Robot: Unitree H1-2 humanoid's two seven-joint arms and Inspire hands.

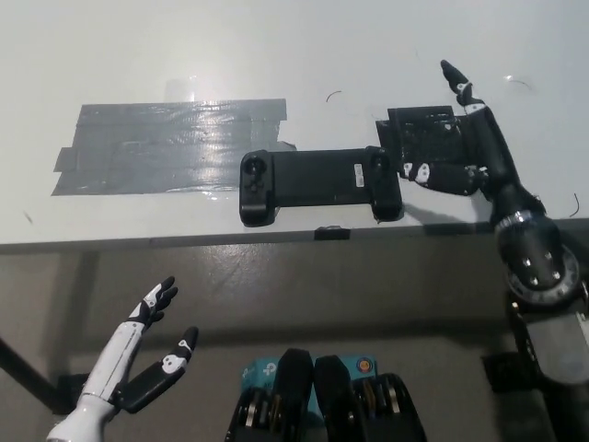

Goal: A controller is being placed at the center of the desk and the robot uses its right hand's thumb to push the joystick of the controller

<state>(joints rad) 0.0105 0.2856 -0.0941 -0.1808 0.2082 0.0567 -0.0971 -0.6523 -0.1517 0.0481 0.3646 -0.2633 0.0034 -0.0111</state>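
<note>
Controller [319, 182]: black, lies flat near the front edge of the white worktop [368, 55], long side across the view, just right of the grey tape patch [166, 147].
Right robot hand [460, 152]: black, over the worktop just right of the controller, above the black taped square [425, 143]; fingers spread wide, holds nothing; one finger points away up the worktop, thumb [425, 172] aims left at the controller's right grip.
Left robot hand [152, 354]: white, rests low at lower left, below the worktop edge, fingers apart, empty.
Step (my read): bringing thumb to the right-end joystick [376, 164].
How to do well: slide thumb left a little, settle tip on stick cap, not the grip body; push sideways gently, w/ other fingers kept clear so the controller doesn't skid; it sits near the edge, so avoid pushing toward the front.
Hard to see: thumb tip looks just short of the grip, contact can't be told; right stick is a dim dark blob; left-end stick [255, 168] clearer. Black square partly hidden under the hand.
</note>
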